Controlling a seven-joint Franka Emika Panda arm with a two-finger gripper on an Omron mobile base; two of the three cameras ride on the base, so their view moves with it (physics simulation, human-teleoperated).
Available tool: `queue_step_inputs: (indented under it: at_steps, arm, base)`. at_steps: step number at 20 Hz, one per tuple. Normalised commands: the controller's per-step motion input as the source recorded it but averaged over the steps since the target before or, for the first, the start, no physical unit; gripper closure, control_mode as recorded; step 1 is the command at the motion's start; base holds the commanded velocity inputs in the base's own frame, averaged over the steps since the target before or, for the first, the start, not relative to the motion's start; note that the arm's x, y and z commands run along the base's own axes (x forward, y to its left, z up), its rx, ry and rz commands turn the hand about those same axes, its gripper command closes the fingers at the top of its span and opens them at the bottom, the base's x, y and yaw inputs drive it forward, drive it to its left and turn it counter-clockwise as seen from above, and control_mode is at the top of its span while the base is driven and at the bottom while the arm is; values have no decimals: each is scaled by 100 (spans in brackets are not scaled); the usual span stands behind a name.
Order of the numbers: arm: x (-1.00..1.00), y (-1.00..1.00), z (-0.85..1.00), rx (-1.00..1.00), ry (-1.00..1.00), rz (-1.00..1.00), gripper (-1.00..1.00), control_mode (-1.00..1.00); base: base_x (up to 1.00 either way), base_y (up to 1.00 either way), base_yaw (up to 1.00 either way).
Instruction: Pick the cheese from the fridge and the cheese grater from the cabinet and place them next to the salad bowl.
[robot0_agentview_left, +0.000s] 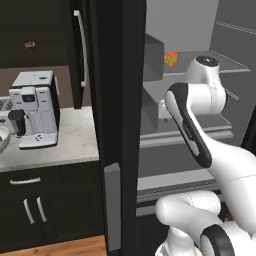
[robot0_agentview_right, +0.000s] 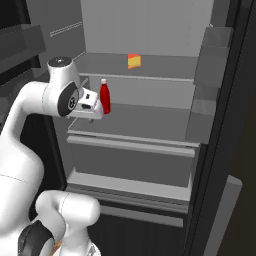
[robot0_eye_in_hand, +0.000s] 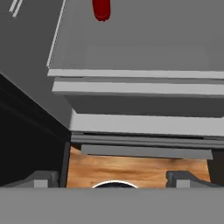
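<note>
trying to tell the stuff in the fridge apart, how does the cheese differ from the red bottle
The cheese is a small squat yellow-orange wedge; the red bottle is taller, slim and red with a white cap. The cheese sits on the upper shelf toward the back; the red bottle stands upright one shelf lower, farther back and closer to the arm. Both rest inside the open fridge, and nothing is gripping either.

Fridge shelves (robot0_eye_in_hand: 140, 65) — red bottle (robot0_eye_in_hand: 101, 9) at top; wood floor (robot0_eye_in_hand: 131, 168) below; end effector (robot0_eye_in_hand: 113, 179) spread wide.
</note>
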Motion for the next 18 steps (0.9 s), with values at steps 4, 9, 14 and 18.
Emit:
queue_step_inputs:
  at_steps: [4, 9, 14, 18]
  arm:
    - [-11, -39, 55, -1, -5, -9, -100, -100]
    - [13, -42, 84, -1, -8, -12, -100, -100]
    - [9, -4, 100, 0, -13, -8, -100, -100]
    - [16, -29, 65, 2, -18, -16, -100, -100]
  base:
    - [0, 0, 0]
    - [0, 0, 0]
    - [0, 0, 0]
    - [0, 0, 0]
